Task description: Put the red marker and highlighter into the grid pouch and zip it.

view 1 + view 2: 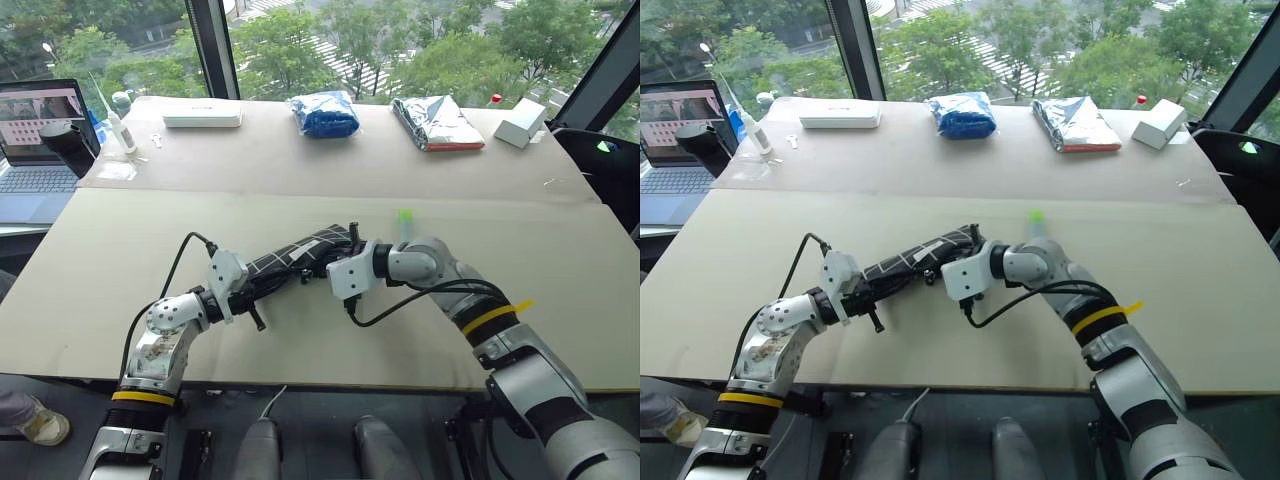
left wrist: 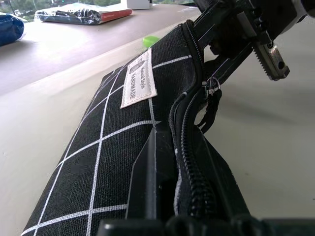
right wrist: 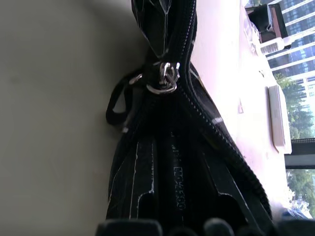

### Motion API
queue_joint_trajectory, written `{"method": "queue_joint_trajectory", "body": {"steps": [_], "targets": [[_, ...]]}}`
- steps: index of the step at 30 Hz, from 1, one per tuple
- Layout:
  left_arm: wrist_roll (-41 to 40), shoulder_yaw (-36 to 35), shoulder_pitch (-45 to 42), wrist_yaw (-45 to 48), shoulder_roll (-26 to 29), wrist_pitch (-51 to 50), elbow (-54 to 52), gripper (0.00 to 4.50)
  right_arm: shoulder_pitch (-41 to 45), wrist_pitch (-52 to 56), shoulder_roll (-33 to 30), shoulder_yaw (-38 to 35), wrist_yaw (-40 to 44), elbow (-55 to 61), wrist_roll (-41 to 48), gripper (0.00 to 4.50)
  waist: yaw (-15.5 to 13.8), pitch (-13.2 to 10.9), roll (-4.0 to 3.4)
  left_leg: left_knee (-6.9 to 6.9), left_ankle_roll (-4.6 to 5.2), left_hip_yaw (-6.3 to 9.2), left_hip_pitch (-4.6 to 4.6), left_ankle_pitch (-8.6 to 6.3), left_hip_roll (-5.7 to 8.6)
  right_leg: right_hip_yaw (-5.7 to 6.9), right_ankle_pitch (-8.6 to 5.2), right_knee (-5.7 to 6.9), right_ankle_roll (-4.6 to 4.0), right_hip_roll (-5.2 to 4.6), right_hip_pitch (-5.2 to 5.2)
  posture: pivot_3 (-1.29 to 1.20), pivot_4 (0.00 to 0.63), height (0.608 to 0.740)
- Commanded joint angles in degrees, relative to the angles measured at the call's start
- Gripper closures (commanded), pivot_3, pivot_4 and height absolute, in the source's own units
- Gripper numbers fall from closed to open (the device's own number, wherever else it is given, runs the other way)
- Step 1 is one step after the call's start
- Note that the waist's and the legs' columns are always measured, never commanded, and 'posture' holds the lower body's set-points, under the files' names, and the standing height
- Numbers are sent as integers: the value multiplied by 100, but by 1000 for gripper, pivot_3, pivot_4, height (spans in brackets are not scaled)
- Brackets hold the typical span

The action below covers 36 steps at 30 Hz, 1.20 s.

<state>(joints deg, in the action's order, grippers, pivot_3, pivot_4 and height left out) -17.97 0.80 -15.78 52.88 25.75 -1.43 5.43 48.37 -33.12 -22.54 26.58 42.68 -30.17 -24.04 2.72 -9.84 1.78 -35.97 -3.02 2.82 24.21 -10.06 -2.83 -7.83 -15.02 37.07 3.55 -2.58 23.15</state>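
The grid pouch (image 1: 290, 255), black with white lines, is held over the middle of the tan table (image 1: 120, 260), zipper edge up. My left gripper (image 1: 262, 283) is shut on its near-left end. The zipper pull (image 3: 166, 77) sits partway along, and the zipper gapes open from there toward my right gripper (image 1: 335, 252). That gripper is at the pouch's open end, its jaws opening at the dark zippered edge. The highlighter (image 1: 404, 217), showing its green cap, lies on the table just beyond the right gripper.
Along the back of the table lie a flat white case (image 1: 202, 117), a blue bag (image 1: 325, 115), a silver foil bag (image 1: 437, 122) and a small white box (image 1: 520, 125). A laptop (image 1: 35, 130) stands at the far left, a white bottle (image 1: 118, 125) beside it.
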Motion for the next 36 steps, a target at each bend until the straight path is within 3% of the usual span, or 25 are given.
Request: {"method": "queue_joint_trajectory", "body": {"steps": [1,6,13,15,18,21,23,25,28,36], "targets": [[-61,-51,-31,-61,-7,-7,-288,4500,107,-252,133,15,184,128,335,2947,5,0,0,0,0,1,0,0,0,1,0,0,0,0,-1,0,150,740],[-75,-80,20,-96,12,-18,-338,4500,294,-96,42,-212,-30,-125,282,1415,25,0,-1,1,0,3,-1,0,0,3,0,3,-1,0,0,0,150,740],[-74,-77,39,-129,22,-38,-363,4500,362,112,-423,-800,524,-168,1314,1415,-1,-1,-1,0,0,4,0,0,0,6,0,1,-2,-1,-1,0,150,740],[-72,-73,41,-136,25,-42,-365,4500,238,749,-607,-1139,1044,115,2014,1415,2,-1,-1,0,0,4,0,0,0,6,0,1,-2,0,-2,0,150,740],[-74,-68,42,-138,35,-59,-374,4500,-208,2729,-1215,-1611,2186,1043,3283,1415,-30,-1,-2,0,1,8,2,0,0,9,0,1,-2,0,-4,0,150,740],[-67,-67,35,-138,41,-67,-369,4500,-449,3836,-1472,-2013,2483,1503,3987,1415,-28,-1,-2,-1,1,11,1,0,-1,13,-1,-1,-2,-1,-9,0,150,740],[-68,-68,24,-127,50,-71,-354,4500,-439,4242,-1459,-2405,2207,1430,4239,1415,34,-1,-3,-1,1,12,-3,0,-1,13,-2,3,-6,2,-7,0,150,740],[-70,-70,-5,-105,64,-75,-320,4500,-265,4397,-1270,-2571,1260,1025,3880,1415,65,-1,-2,1,2,12,-5,1,-1,13,-2,5,-8,3,-6,0,150,740],[-70,-73,-51,-83,69,-77,-278,4500,-101,4851,-870,-2513,-49,625,3287,1415,101,-1,-3,2,2,13,-4,1,-1,13,-2,5,-8,3,-3,0,150,740],[-43,-62,-58,-90,43,-75,-274,4500,-235,5808,-59,-2476,-1941,376,2520,1415,100,-2,-4,4,2,13,9,1,0,14,-3,3,-8,1,6,0,150,740]]}}
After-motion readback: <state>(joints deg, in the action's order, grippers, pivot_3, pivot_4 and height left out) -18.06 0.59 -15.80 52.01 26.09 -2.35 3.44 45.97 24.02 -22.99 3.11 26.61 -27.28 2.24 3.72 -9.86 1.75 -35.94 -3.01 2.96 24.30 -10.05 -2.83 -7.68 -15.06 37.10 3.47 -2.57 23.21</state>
